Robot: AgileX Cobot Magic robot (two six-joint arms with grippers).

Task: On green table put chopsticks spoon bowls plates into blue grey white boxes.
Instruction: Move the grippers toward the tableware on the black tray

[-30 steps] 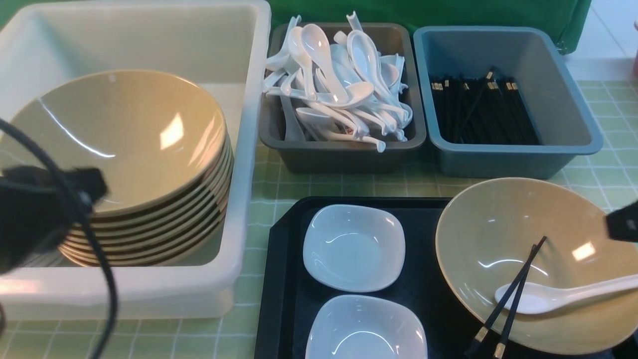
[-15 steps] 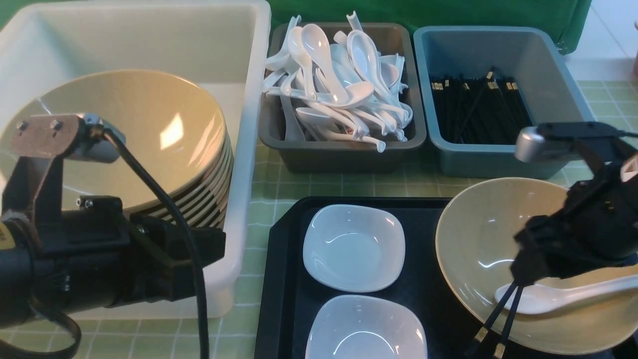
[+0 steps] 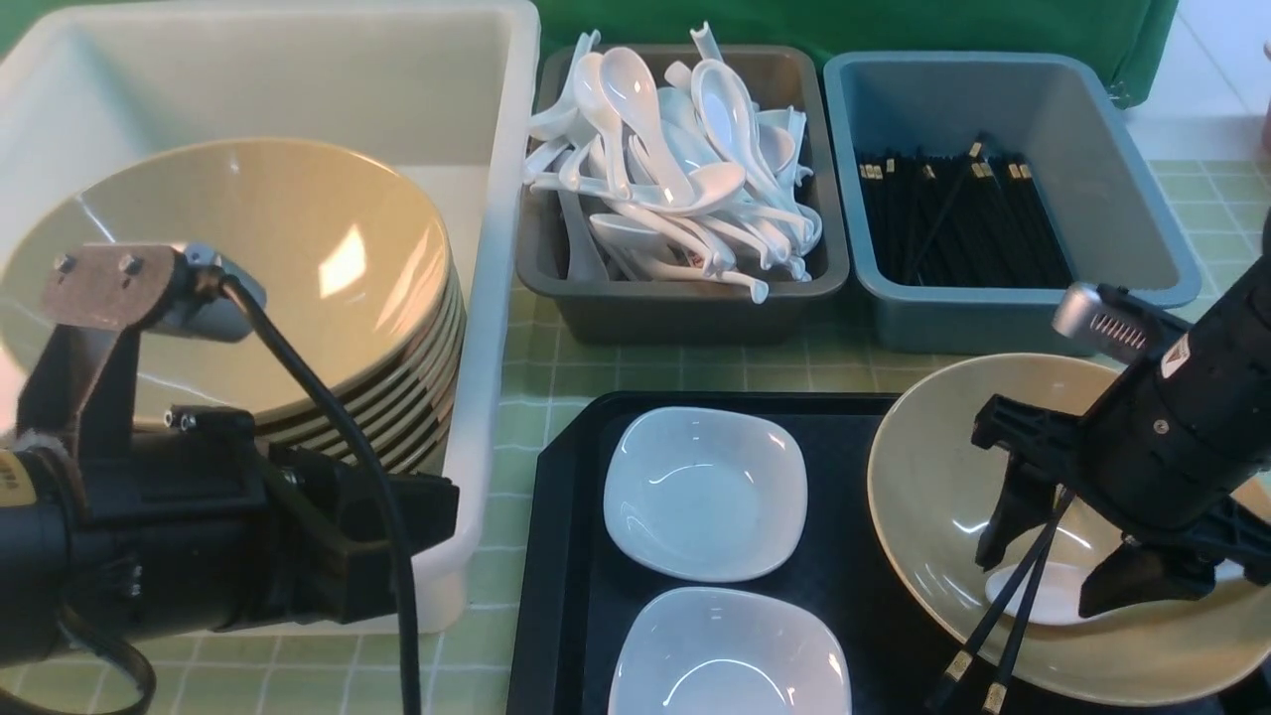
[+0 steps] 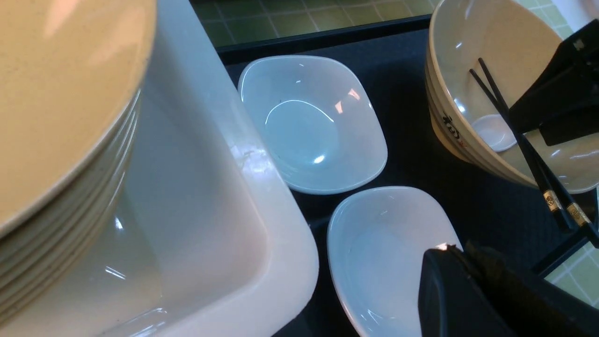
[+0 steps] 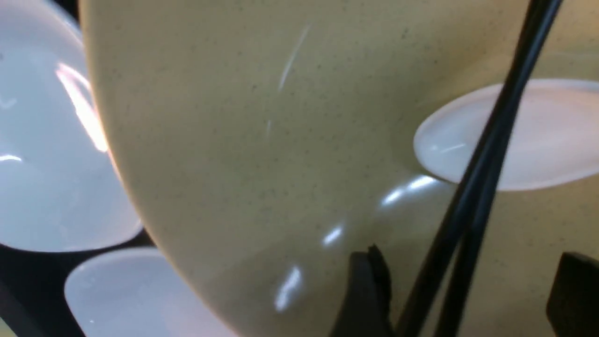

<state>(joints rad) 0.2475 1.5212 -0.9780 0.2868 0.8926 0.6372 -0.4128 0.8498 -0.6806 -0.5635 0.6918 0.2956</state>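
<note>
A tan bowl (image 3: 933, 477) sits on the right of the black tray (image 3: 566, 556). Black chopsticks (image 3: 1013, 616) and a white spoon (image 3: 1043, 596) lie in it. My right gripper (image 3: 1048, 576) hangs open inside the bowl. Its fingers stand either side of the chopsticks (image 5: 482, 187), not touching them, with the spoon (image 5: 529, 135) just beyond. Two white plates (image 3: 705, 492) (image 3: 730, 655) lie on the tray's left half. My left gripper (image 3: 437, 516) is shut and empty, high in front of the white box (image 3: 496, 248). In the left wrist view its tip (image 4: 449, 255) hovers over the nearer plate (image 4: 374, 243).
The white box holds a stack of tan bowls (image 3: 248, 288). The grey box (image 3: 685, 323) is heaped with white spoons (image 3: 675, 169). Black chopsticks (image 3: 953, 218) lie in the blue box (image 3: 1003, 328). Green checked cloth (image 3: 556, 367) shows between the boxes and the tray.
My right arm swung in from the right and dropped into the tan bowl while its jaws opened around the chopsticks. The left arm sank a little and edged toward the tray.
</note>
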